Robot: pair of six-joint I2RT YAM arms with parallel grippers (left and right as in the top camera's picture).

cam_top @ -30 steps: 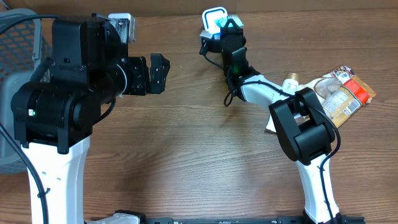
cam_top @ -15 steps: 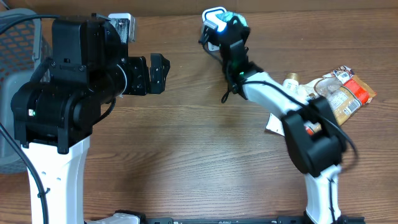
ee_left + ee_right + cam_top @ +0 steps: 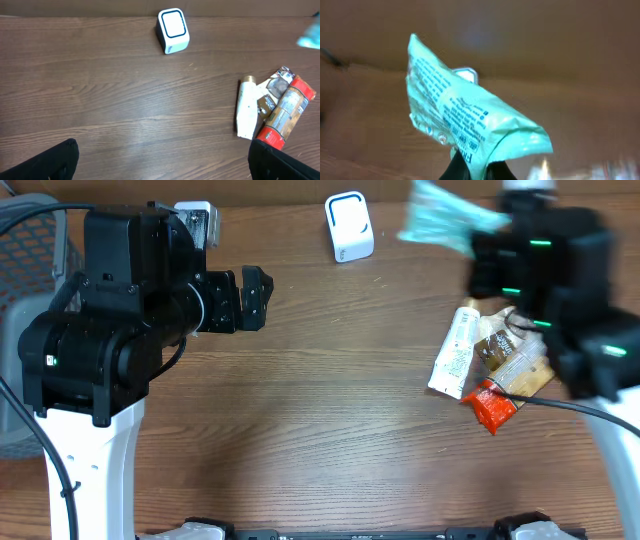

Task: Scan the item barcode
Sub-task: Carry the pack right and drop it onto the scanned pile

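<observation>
A mint-green printed packet (image 3: 470, 120) is pinched at its lower edge by my right gripper (image 3: 479, 169), which is shut on it. In the overhead view the packet (image 3: 445, 215) hangs blurred at the back right, ahead of the right gripper (image 3: 480, 242), to the right of the scanner. That scanner is a small white box with a blue-edged window (image 3: 348, 226) at the table's back middle, also in the left wrist view (image 3: 172, 30), and it peeks out behind the packet (image 3: 466, 75). My left gripper (image 3: 262, 298) stands open and empty at the left, fingers (image 3: 50, 162) wide apart.
A pile of items lies at the right: a white tube (image 3: 455, 352), a red-ended roll (image 3: 287, 112) and crinkled wrappers (image 3: 510, 355). A grey mesh basket (image 3: 20, 320) stands at the far left edge.
My right arm has swung quickly from over the scanner to the back right, carrying the green packet. The scanner now shows in full. The left arm has not moved.
</observation>
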